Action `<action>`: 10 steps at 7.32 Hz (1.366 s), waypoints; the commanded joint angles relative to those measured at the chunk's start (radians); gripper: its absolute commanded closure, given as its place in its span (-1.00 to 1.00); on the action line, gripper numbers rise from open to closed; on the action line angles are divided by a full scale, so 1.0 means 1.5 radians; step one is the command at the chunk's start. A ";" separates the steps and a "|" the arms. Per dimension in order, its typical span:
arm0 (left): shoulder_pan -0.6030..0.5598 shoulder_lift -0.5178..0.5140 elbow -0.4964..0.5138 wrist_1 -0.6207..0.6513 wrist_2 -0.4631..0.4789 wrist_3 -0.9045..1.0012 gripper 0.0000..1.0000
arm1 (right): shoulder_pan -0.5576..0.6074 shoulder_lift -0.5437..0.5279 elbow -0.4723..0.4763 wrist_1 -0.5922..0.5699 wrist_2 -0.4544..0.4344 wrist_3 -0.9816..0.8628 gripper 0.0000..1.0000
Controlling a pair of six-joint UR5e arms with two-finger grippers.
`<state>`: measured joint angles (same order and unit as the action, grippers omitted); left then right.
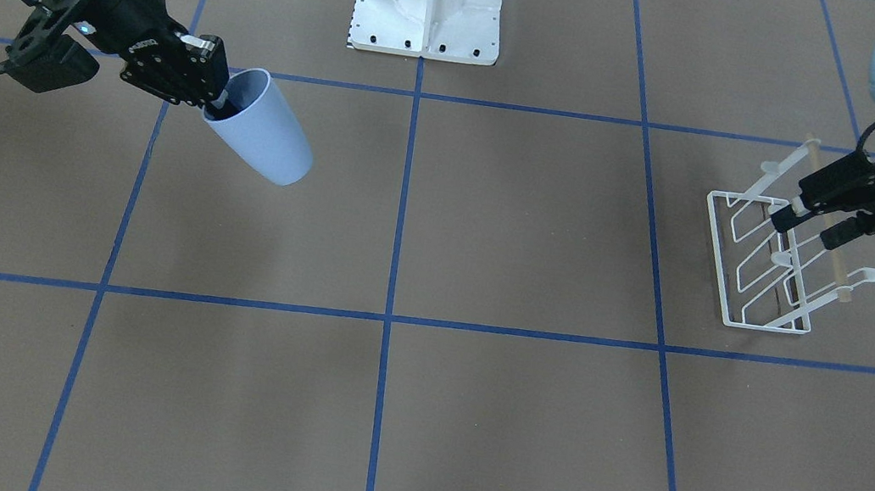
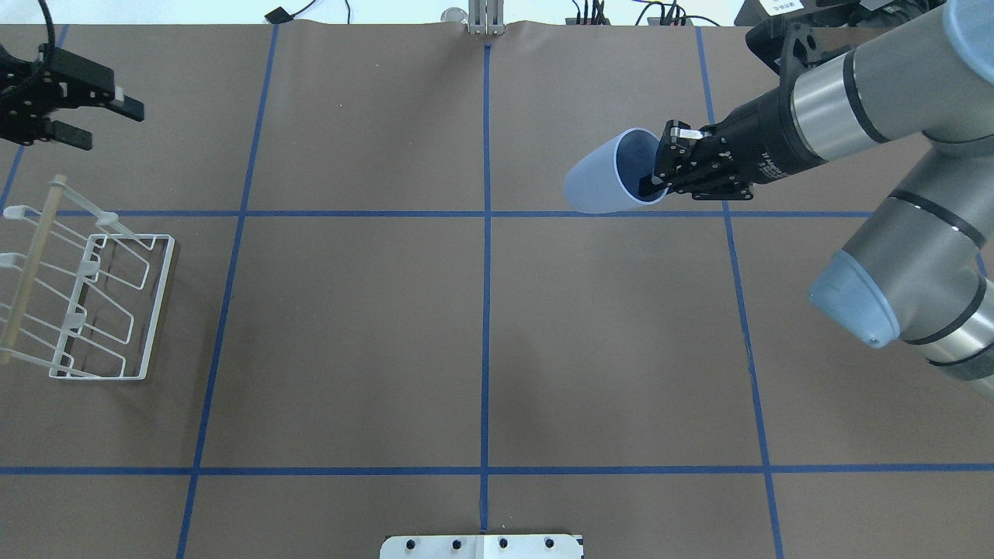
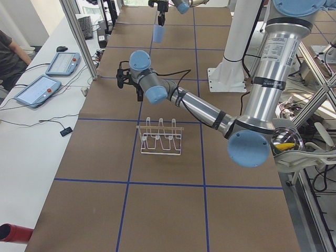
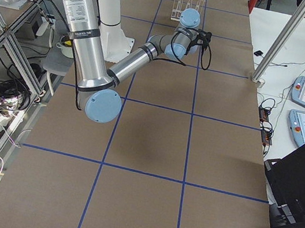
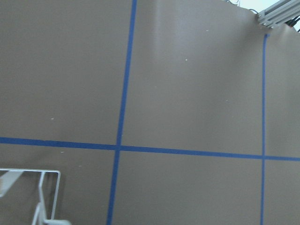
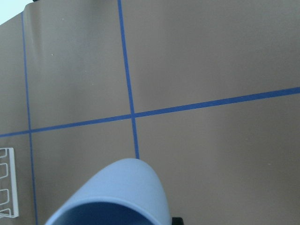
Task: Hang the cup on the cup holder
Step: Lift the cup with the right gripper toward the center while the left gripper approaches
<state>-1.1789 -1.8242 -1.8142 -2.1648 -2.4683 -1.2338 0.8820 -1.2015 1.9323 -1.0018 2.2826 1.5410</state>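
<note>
The light blue cup (image 2: 602,178) hangs tilted in the air over the table's right half, with its rim toward my right gripper (image 2: 658,177). That gripper is shut on the rim, one finger inside the cup. In the front view, the cup (image 1: 264,136) and right gripper (image 1: 215,90) are at upper left. The cup's rim also fills the bottom of the right wrist view (image 6: 122,192). The white wire cup holder (image 2: 158,310) with its tan wooden bar (image 2: 31,268) stands at the table's far left. My left gripper (image 2: 116,126) is open and empty, just beyond the rack.
The white robot base pedestal (image 1: 429,0) stands at the table's near middle edge. Blue tape lines divide the brown table. An operator's side table with tablets (image 3: 63,63) and an aluminium post (image 3: 79,31) lie past the far edge.
</note>
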 commanded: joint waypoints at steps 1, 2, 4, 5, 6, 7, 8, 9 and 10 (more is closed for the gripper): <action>0.075 -0.064 0.036 -0.165 0.036 -0.241 -0.95 | -0.030 0.007 -0.013 0.097 -0.017 0.098 1.00; 0.112 -0.070 0.034 -0.235 0.090 -0.323 -0.95 | -0.034 0.020 -0.013 0.102 -0.011 0.112 1.00; 0.164 -0.073 0.033 -0.337 0.142 -0.387 -0.95 | -0.052 0.047 -0.012 0.129 0.008 0.140 1.00; 0.169 -0.087 0.032 -0.355 0.143 -0.398 -0.95 | -0.063 0.047 -0.021 0.199 0.008 0.228 1.00; 0.181 -0.106 0.033 -0.360 0.143 -0.445 -0.96 | -0.063 0.046 -0.048 0.306 0.004 0.324 1.00; 0.204 -0.110 0.035 -0.383 0.144 -0.448 -0.96 | -0.064 0.047 -0.075 0.386 0.001 0.381 1.00; 0.211 -0.115 0.042 -0.405 0.152 -0.451 -0.96 | -0.063 0.047 -0.078 0.414 0.001 0.404 1.00; 0.227 -0.133 0.047 -0.406 0.159 -0.449 -0.96 | -0.064 0.047 -0.077 0.423 0.001 0.432 1.00; 0.244 -0.166 0.061 -0.401 0.178 -0.450 -0.96 | -0.064 0.048 -0.078 0.432 0.001 0.437 1.00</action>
<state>-0.8416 -2.0267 -1.7423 -2.7658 -2.2273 -1.9066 0.7859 -1.1301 1.8178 -0.3794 2.2844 2.1685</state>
